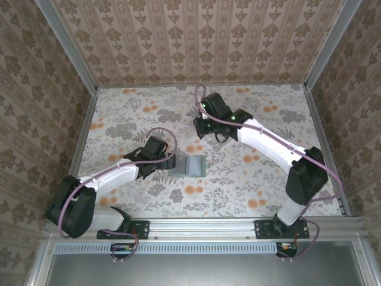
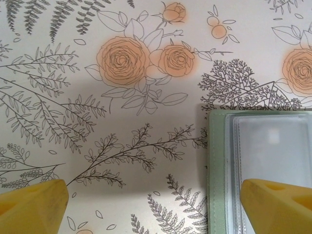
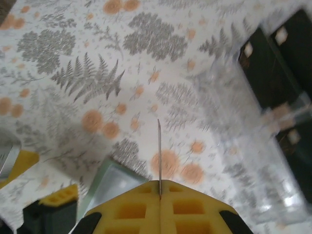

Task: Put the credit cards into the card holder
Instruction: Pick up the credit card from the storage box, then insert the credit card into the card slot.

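Gaping wide at left claw (image 2: 151,197), one finger (image 2: 278,204) over card holder (image 2: 219,165). Pinching edge-on credit card (image 3: 159,146) in right claw (image 3: 160,189), near clear tray (image 3: 253,161) of black cards (image 3: 265,73).

Sage-green card holder (image 1: 191,165) flat, open; black credit cards (image 3: 265,73) in clear tray (image 3: 253,161).
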Tool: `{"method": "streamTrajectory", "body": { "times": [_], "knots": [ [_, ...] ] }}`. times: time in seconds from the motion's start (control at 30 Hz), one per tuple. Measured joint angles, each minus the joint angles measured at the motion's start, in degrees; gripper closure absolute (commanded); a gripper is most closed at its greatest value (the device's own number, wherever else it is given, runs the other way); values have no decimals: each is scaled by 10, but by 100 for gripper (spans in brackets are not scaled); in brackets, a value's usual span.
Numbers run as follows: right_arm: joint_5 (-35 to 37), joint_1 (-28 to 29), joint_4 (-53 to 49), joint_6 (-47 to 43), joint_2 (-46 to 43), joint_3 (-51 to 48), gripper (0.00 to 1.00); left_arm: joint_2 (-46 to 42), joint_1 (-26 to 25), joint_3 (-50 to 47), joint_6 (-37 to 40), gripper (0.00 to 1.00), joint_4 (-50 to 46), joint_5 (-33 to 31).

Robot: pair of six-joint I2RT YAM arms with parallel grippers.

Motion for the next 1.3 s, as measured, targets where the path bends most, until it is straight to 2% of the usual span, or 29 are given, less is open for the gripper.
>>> {"method": "streamTrajectory", "body": {
  "times": [0.2,0.33,0.53,0.7,1.3],
  "knots": [
    [-28,17,200,196,-63,-243,100,4,-7,0,0,0,1,7],
    [-28,42,308,285,-66,-335,100,4,-15,0,1,0,3,7],
    [-28,57,411,349,-66,-371,100,25,-35,0,7,0,3,1],
    [-28,57,471,368,-66,-396,100,58,-61,9,16,0,2,-15],
    [-52,57,588,400,12,-439,100,108,-69,35,19,0,-6,-80]
  ]
}}
